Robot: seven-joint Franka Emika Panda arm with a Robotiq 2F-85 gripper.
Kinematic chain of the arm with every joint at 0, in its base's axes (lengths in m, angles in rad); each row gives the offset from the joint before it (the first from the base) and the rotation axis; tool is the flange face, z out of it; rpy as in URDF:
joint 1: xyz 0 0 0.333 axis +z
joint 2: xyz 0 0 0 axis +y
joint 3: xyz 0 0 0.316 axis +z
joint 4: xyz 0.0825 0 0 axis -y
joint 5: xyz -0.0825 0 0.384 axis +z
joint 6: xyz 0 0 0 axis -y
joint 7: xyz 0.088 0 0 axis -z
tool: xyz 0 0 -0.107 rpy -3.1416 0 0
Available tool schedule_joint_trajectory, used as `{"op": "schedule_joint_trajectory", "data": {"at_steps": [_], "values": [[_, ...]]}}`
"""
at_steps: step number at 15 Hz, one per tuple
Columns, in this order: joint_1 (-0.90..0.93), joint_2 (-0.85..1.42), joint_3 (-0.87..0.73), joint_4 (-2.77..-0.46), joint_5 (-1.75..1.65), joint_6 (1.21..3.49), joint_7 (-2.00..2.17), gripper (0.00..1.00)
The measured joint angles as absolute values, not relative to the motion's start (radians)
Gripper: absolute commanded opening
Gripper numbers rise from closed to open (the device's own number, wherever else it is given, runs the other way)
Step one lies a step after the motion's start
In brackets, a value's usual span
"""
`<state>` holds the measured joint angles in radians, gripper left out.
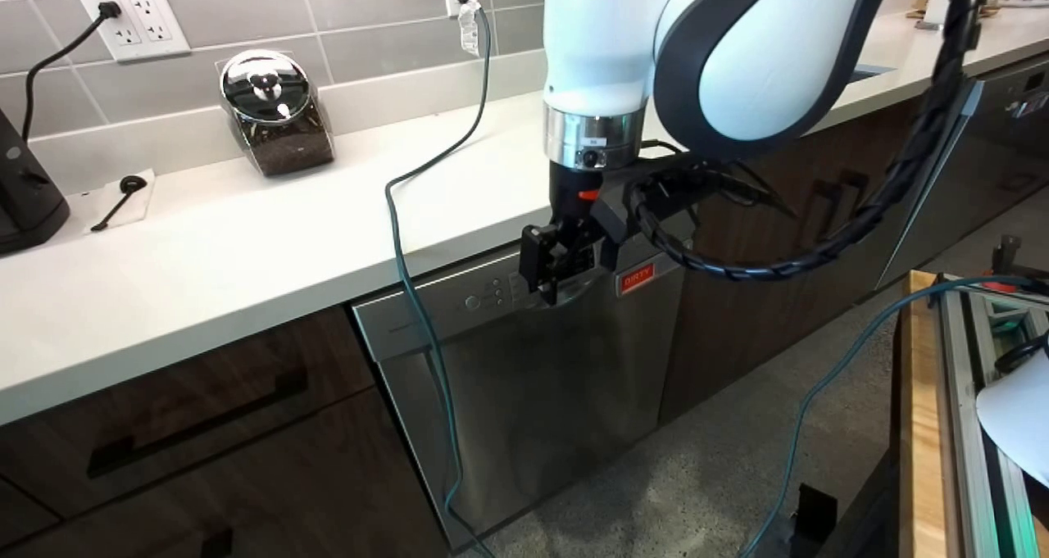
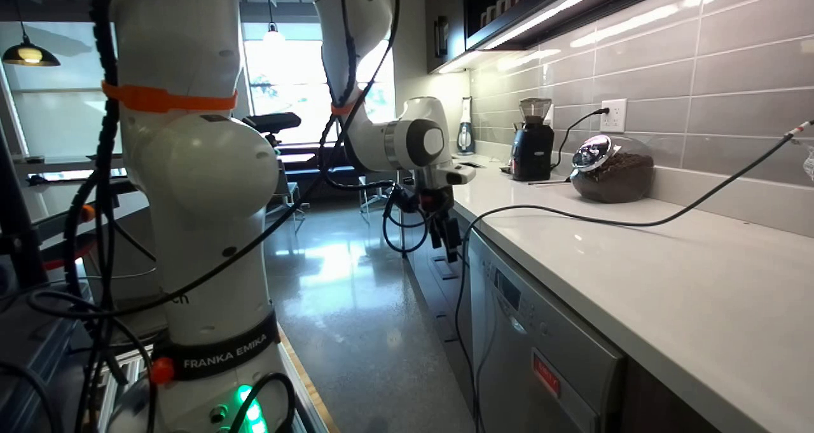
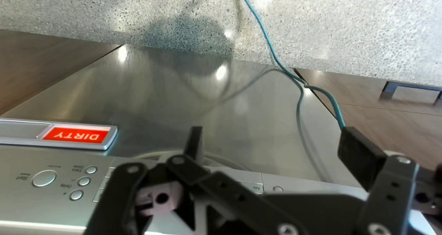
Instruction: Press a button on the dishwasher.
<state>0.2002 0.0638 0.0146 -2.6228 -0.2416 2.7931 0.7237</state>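
The stainless-steel dishwasher (image 1: 533, 402) is under the counter, also in an exterior view (image 2: 502, 376) and the wrist view (image 3: 172, 90). Its control strip has a large round button labelled Start (image 3: 44, 178) and small round buttons (image 3: 84, 181) in the wrist view. The dark display (image 2: 507, 290) shows in an exterior view. A red DIRTY label (image 1: 636, 279) is on its front. My gripper (image 1: 547, 275) points down in front of the control strip. In the wrist view, my gripper (image 3: 276, 150) is open and empty, its fingers wide apart. The gripper hides part of the buttons. Contact cannot be told.
A teal cable (image 1: 442, 378) hangs over the counter edge, across the dishwasher's front, near one finger in the wrist view (image 3: 266, 35). The white countertop (image 1: 246, 247) overhangs the strip. A coffee jar (image 2: 613, 172) and grinder (image 2: 533, 147) stand on it. Drawer handles (image 1: 197, 427) jut out beside.
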Motion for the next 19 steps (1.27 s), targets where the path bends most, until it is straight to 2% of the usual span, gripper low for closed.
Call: {"op": "schedule_joint_trajectory", "data": {"at_steps": [12,19], "values": [[0.182,-0.155,0.121,-2.586,-0.114,2.512,0.635,1.0],[0.176,-0.175,0.136,-2.58,-0.094,2.505,0.631,1.0]]}}
